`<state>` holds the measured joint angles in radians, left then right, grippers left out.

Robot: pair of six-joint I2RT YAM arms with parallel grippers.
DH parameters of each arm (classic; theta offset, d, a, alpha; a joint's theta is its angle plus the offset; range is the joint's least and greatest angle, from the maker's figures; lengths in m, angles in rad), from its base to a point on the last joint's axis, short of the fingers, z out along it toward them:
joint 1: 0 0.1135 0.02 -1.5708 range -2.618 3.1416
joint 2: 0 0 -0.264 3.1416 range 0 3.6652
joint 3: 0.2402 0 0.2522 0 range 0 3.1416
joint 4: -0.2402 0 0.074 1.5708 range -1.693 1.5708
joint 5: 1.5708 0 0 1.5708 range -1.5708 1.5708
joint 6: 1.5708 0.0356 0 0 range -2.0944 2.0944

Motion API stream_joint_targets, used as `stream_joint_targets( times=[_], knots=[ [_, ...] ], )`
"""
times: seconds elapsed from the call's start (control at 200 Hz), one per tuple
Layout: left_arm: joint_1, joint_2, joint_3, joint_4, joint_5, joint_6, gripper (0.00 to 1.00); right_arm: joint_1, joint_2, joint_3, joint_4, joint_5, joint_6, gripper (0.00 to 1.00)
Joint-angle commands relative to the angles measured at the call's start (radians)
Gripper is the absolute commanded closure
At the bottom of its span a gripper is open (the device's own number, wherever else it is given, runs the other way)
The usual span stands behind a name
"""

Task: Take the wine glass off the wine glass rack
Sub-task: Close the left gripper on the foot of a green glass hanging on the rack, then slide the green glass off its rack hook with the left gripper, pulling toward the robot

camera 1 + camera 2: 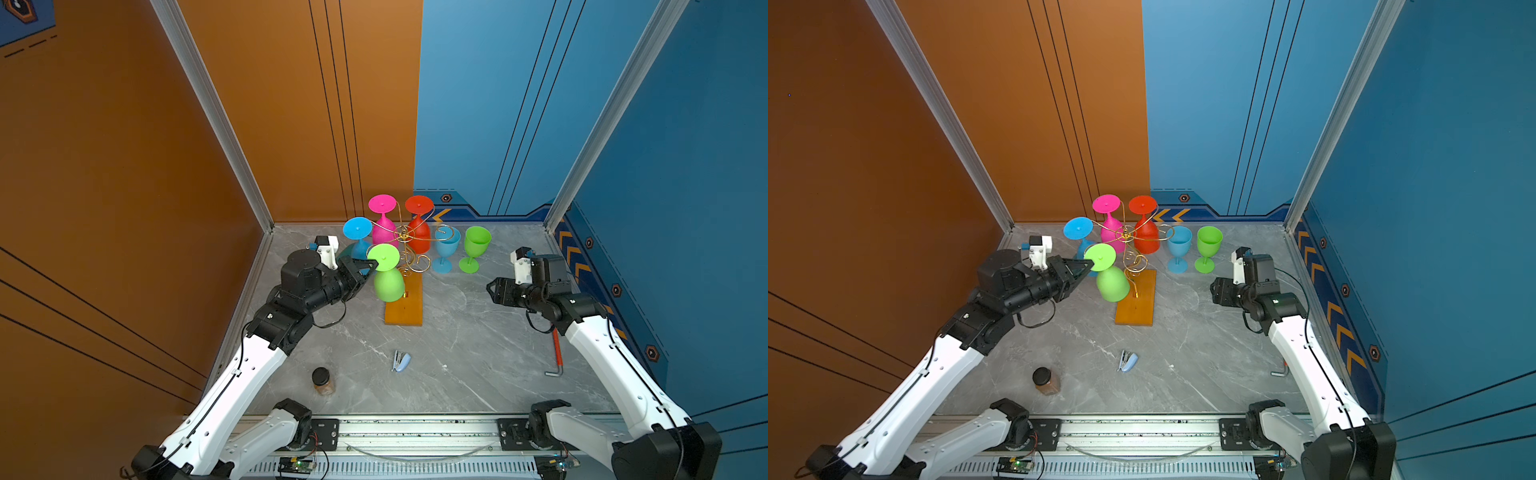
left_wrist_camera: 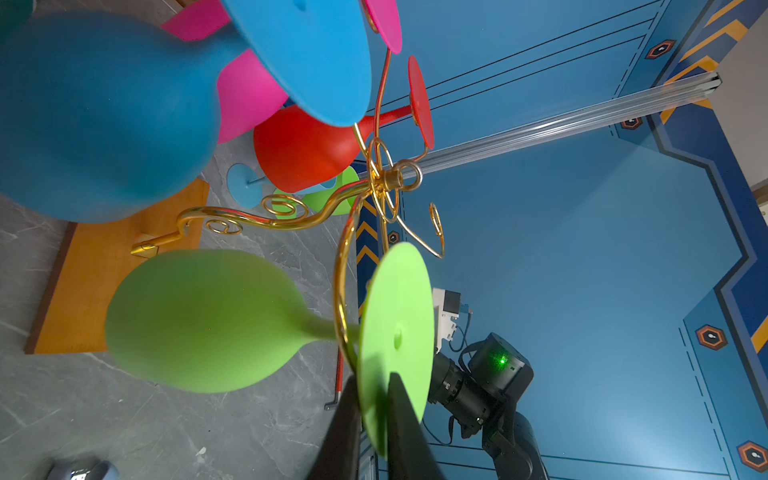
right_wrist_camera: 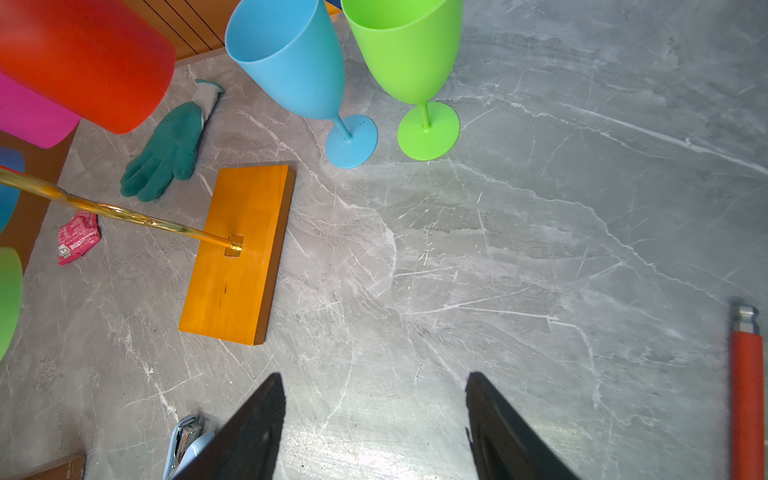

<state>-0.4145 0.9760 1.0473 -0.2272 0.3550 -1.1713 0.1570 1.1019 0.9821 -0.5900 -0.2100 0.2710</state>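
On the near-left curl of the wine glass rack (image 1: 404, 237) (image 1: 1125, 235), in both top views: hanging green wine glass (image 1: 388, 284) (image 1: 1112, 284), foot up, bowl down, long axis close to vertical. Met from the left by the left gripper (image 1: 371, 264) (image 1: 1088, 264), tips at the outer edge of the foot disc, on the side away from the central post. Well apart from the rack, over on the right: right gripper (image 1: 491, 289) (image 1: 1214, 291), plainly the farther of the two.

In the left wrist view: black fingers (image 2: 345, 436) closing on either face of the green foot's rim, with the stem threaded through a gold wire loop just behind the disc and the bowl beyond that. Probably calls for a pull back toward the left arm, outward along the wire and away from the post, to slip the stem free.

In the right wrist view: jaws spread wide with nothing between them, only bare grey table (image 3: 540, 249) ahead, and the rack's wooden base (image 3: 241, 257) lying flat farther off
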Motion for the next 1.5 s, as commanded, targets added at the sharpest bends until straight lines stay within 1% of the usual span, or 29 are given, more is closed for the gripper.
stream_joint_targets(
  times=[0.0,0.175,0.471,0.526,0.566,1.106,1.291,1.492],
  knots=[
    [0.015,-0.021,-0.038,0.07,0.032,-0.019,0.88,-0.005,-0.016,-0.001,0.013,-0.015,0.018,0.29],
    [0.021,-0.034,-0.062,0.104,0.042,-0.053,0.9,-0.005,-0.016,0.0,0.013,-0.017,0.02,0.3],
    [0.034,-0.071,-0.082,0.098,0.033,-0.071,0.92,-0.006,-0.015,0.004,0.013,-0.022,0.025,0.29],
    [0.037,-0.078,-0.084,0.095,0.033,-0.076,0.95,-0.006,-0.014,0.005,0.013,-0.022,0.026,0.29],
    [0.04,-0.08,-0.084,0.095,0.032,-0.08,1.0,-0.005,-0.014,0.006,0.013,-0.023,0.027,0.29],
    [0.091,-0.062,-0.073,0.178,0.087,-0.207,1.0,-0.006,-0.017,-0.002,0.013,-0.026,0.036,0.29],
    [0.117,-0.062,-0.049,0.143,0.075,-0.209,1.0,-0.005,-0.017,-0.003,0.014,-0.028,0.036,0.29],
    [0.141,-0.043,-0.034,0.128,0.09,-0.215,1.0,-0.007,-0.022,-0.007,0.013,-0.027,0.034,0.29]
  ],
)
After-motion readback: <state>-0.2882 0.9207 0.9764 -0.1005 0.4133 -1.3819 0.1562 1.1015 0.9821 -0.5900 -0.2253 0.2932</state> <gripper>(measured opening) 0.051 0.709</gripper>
